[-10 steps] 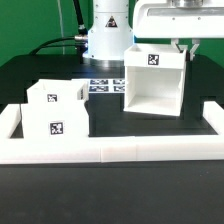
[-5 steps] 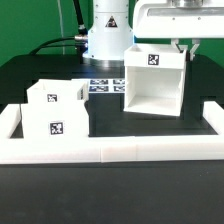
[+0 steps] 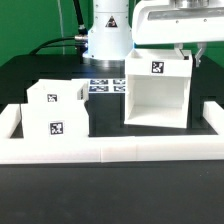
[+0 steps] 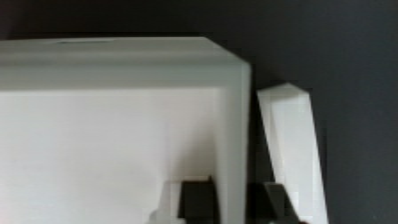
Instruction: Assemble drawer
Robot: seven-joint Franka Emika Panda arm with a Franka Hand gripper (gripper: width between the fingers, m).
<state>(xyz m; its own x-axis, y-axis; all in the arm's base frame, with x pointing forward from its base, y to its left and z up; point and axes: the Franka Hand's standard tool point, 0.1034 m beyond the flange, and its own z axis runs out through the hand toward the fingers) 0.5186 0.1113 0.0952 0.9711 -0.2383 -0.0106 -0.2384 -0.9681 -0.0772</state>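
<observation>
Black tabletop, white border wall across front. Upright drawer case just behind wall, ext. view's right, open side frontward, long axis vertical. Two trays close together, ext. view's left. Jaws clenched on case's side-wall top edge, case standing on tabletop directly beneath.

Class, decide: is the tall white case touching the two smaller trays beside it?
Apart. The exterior view shows a strip of bare dark table between the tall case and the trays.
</observation>
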